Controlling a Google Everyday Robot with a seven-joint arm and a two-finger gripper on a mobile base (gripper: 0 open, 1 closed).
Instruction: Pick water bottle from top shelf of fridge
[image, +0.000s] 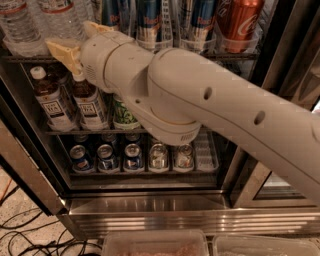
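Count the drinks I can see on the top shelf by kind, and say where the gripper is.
Water bottles: 2
Blue-silver cans: 3
Red cola can: 1
Total: 6
Gripper: open, at the front edge of the top shelf, just before the water bottles.

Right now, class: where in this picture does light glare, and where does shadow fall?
Camera view: glare streaks the steel sill of the fridge; the floor at lower left lies in shadow; the gripper, fingers open, is warmly lit next to the water bottle at the top shelf.
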